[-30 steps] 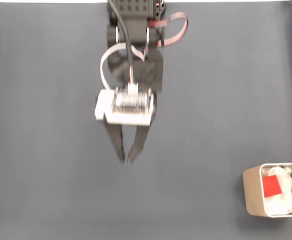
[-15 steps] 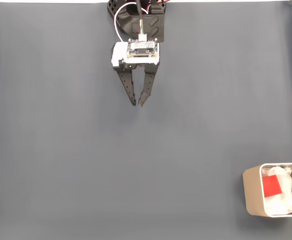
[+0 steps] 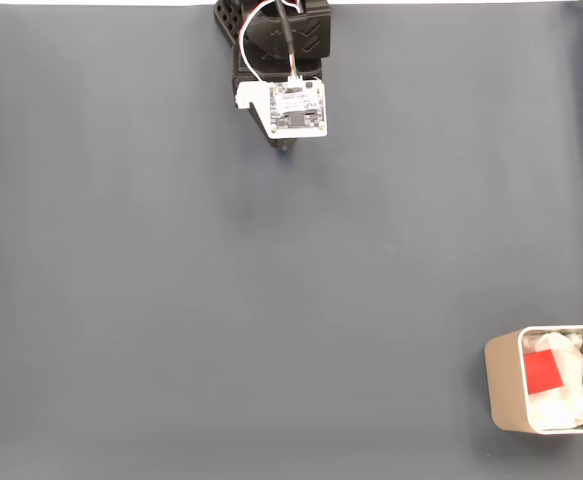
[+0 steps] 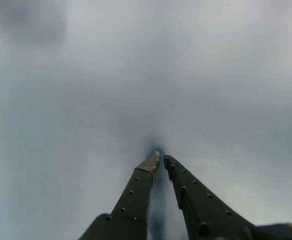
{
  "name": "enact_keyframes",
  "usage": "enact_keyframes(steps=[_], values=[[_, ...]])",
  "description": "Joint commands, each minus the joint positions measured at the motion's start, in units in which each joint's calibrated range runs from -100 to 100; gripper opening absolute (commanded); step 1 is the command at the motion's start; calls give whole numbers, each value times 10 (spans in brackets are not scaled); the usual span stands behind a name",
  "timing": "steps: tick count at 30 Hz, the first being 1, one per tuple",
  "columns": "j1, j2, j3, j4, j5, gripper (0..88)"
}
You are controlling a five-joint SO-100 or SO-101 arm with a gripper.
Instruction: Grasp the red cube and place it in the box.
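The red cube (image 3: 542, 374) lies inside the beige-grey box (image 3: 504, 384) at the lower right of the fixed view, beside white wrinkled padding (image 3: 568, 392). My arm is folded back at the top centre, far from the box, with the white camera board over the gripper (image 3: 285, 147). In the wrist view the two black fingers (image 4: 135, 192) nearly meet at their tips just above the mat, and the gripper (image 4: 161, 161) is shut with nothing between its fingers.
A dark grey mat (image 3: 271, 300) covers the whole table. A thin white strip (image 3: 91, 3) runs along the top edge behind the arm base. The box touches the right edge of the fixed view.
The arm has pulled back toward its base at the top of the fixed view, and the fingers have tucked under the camera board. Cube and box have not moved.
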Motion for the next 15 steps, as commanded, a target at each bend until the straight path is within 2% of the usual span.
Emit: enact_keyframes(steps=[1,15], values=[[-4,-7,5,38,-12,0],[4,-7,5,39,-1,1]])
